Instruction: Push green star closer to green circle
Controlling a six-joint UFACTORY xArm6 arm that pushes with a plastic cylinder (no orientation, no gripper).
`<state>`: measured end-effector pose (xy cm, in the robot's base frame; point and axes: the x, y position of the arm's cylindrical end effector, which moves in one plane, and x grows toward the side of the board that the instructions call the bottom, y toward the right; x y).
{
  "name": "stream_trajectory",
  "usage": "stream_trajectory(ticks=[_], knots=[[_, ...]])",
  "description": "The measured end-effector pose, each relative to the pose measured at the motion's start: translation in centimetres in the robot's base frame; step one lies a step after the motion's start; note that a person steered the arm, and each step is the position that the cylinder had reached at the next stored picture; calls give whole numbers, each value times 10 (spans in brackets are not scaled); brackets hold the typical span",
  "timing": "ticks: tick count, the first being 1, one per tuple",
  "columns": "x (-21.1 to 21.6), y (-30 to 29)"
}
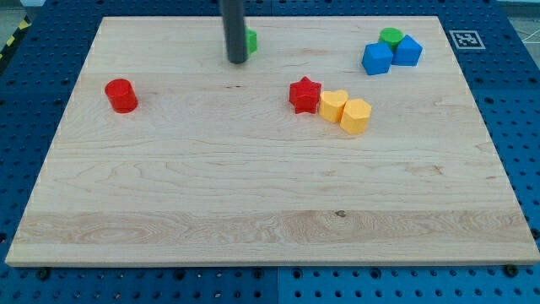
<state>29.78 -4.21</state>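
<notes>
My tip (237,60) is the lower end of a dark rod near the view's top, left of centre. A green block (251,40), mostly hidden behind the rod, peeks out on its right; its shape cannot be made out, so it may be the green star. The tip looks to be touching it or just in front of it. The green circle (391,36) sits at the view's top right, behind two blue blocks.
Two blue blocks (377,58) (408,51) sit against the green circle. A red star (305,95) touches a yellow heart (333,105) (355,116) near the centre. A red cylinder (121,95) stands at the left. The wooden board (253,203) lies on a blue pegboard.
</notes>
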Motion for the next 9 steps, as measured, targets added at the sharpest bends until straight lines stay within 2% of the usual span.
stream_trajectory(ticks=[1, 3, 4, 5, 8, 9], knots=[[0, -6], [-17, -100], [-41, -87], [-47, -55], [-19, 60], [-18, 52]])
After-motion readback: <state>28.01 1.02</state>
